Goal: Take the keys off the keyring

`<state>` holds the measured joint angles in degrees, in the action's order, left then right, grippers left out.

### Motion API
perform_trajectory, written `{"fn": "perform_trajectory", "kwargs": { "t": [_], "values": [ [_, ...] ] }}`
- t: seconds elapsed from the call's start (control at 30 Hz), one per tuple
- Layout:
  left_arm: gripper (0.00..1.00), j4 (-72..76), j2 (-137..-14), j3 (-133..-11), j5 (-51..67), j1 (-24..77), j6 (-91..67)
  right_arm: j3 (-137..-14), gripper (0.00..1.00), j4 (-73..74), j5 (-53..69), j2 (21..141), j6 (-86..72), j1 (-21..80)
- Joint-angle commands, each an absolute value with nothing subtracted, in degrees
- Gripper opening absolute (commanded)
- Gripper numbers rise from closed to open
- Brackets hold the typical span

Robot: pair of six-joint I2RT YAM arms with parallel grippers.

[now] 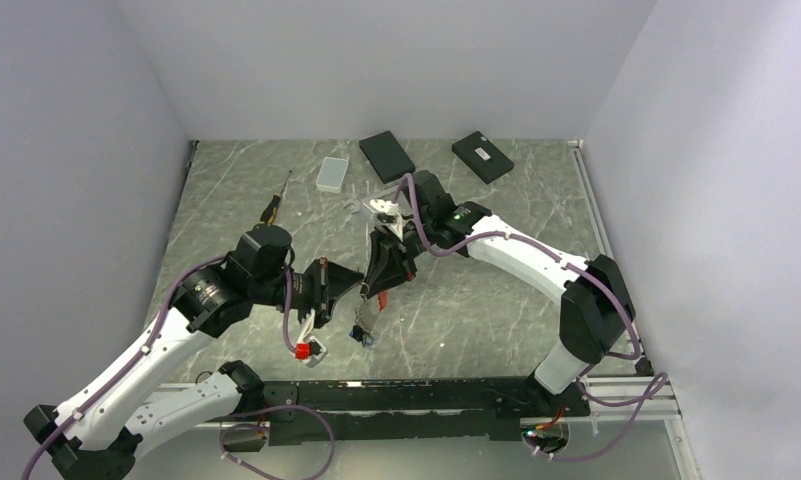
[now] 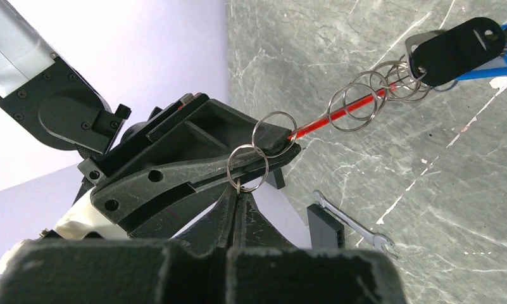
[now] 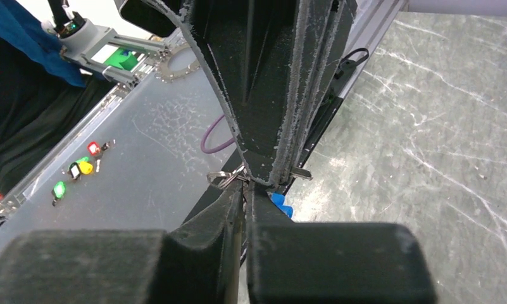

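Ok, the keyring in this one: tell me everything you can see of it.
The keyring is a chain of thin grey metal split rings with a straight red piece beside it, hanging down in the air. Its near rings sit at the tips of the shut left gripper and loop by the right gripper. The far end carries a black fob and the blue-headed keys.

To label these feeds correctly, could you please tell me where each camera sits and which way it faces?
Top external: high behind the robot, looking down on the table; left arm and right arm show.
Left wrist: faces right gripper, keyring, keys; own fingers below.
Right wrist: faces left gripper; own fingers below.
Shared: both wrist views show the keyring.
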<state>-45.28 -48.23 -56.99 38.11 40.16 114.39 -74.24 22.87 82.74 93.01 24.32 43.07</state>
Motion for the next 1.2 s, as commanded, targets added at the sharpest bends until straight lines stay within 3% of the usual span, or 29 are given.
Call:
{"fn": "perform_trajectory", "kwargs": {
  "t": [0.0, 0.47, 0.7, 1.17],
  "values": [
    [0.00, -42.3, -47.7, -57.9, 40.4, 40.0, 131.9, -75.0, 0.00, 18.3, 83.9, 92.7, 19.9, 43.8],
    [0.00, -45.6, -45.7, -58.2, 39.9, 40.0, 132.0, -66.9, 0.00, -11.7, 79.2, 92.0, -12.0, 42.3],
    [0.00, -48.9, -45.3, -58.3, 38.8, 40.0, 132.7, -56.5, 0.00, -57.3, 76.9, 92.5, -46.2, 39.1],
    [0.00, -48.2, -45.7, -56.0, 35.4, 40.0, 133.1, -57.7, 0.00, -51.0, 75.3, 91.8, -44.4, 38.8]
  ]
}}
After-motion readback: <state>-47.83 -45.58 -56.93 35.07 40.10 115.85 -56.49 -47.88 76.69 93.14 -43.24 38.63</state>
